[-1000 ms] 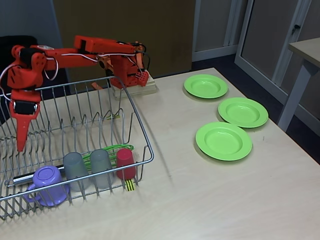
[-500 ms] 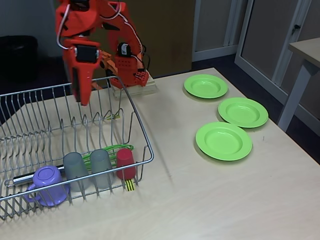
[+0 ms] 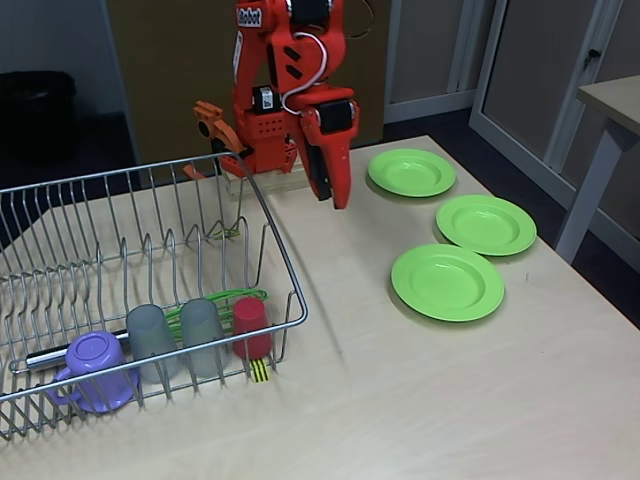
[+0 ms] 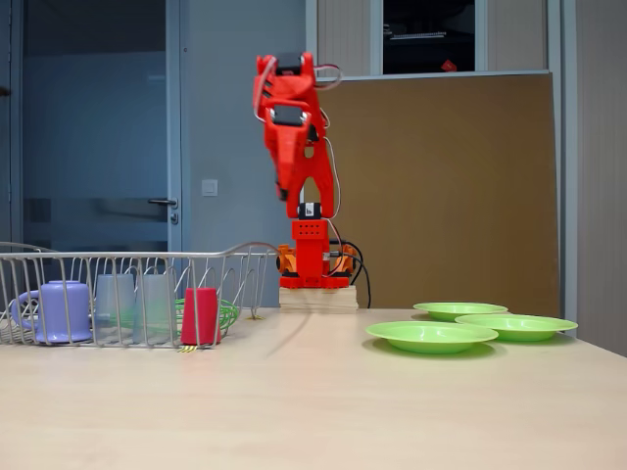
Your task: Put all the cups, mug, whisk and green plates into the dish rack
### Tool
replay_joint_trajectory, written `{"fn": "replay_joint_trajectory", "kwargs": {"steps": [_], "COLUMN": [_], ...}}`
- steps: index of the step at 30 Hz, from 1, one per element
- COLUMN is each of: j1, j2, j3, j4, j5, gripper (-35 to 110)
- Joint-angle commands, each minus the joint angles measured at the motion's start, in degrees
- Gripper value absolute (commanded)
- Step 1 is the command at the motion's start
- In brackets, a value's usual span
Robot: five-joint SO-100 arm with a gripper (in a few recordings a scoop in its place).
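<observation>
Orange gripper [image 3: 338, 192]: hangs fingers-down in the air above the bare table [image 3: 420, 400], between the dish rack [image 3: 270, 215] and the green plates [image 3: 447, 282]; it carries nothing, and I cannot tell whether the fingers meet.
Green plates: three lie flat on the table (right side of both fixed views), outside the rack.
Dish rack: along its front edge stand the mug [image 3: 92, 370], two grey cups [image 3: 151, 334] and a red one [image 3: 250, 327].
Whisk [image 3: 215, 300]: lies behind the cups.
</observation>
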Motion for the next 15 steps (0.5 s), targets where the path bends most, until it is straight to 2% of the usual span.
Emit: {"fn": "replay_joint_trajectory", "kwargs": {"steps": [1, 7, 15], "j1": [-9.58, -18.9, -22.15], "j2": [3.96, 4.22, 0.44], "j3": [10.2, 24.7, 35.77], "j4": [-6.5, -16.7, -31.11], "j5": [7.12, 17.75, 19.86], "gripper": [24, 34, 38]}}
